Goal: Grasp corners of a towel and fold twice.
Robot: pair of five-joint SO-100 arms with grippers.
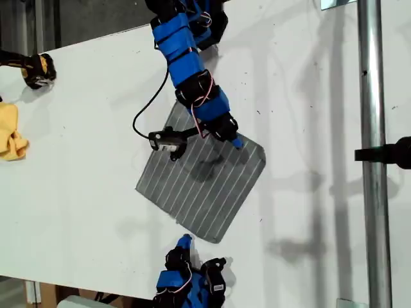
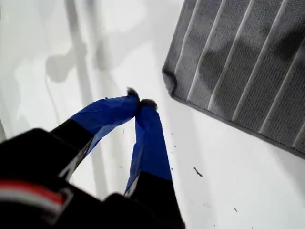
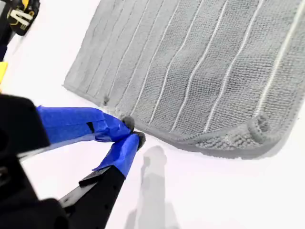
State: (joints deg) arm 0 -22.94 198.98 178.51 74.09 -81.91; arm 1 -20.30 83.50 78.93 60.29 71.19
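Observation:
The grey striped towel (image 1: 205, 186) lies flat as a diamond in the middle of the white table. My first gripper (image 1: 237, 142) reaches in from the exterior view's top. It hovers shut by the towel's corner (image 1: 262, 151) on the exterior view's right. In the first wrist view this gripper (image 2: 140, 101) holds nothing and sits over bare table just off a towel corner (image 2: 167, 78). My second gripper (image 1: 185, 241) comes from the exterior view's bottom. It is shut and empty (image 3: 133, 131), right at the towel's near edge (image 3: 190, 140). A slightly curled corner (image 3: 257, 129) lies beside it.
A plain yellow cloth (image 1: 11, 131) lies at the exterior view's left edge, with a black-and-yellow object (image 1: 38, 67) above it. A metal pole (image 1: 372, 128) with a black clamp (image 1: 392, 153) runs down the exterior view's right. A black cable (image 1: 144, 109) loops beside the first arm.

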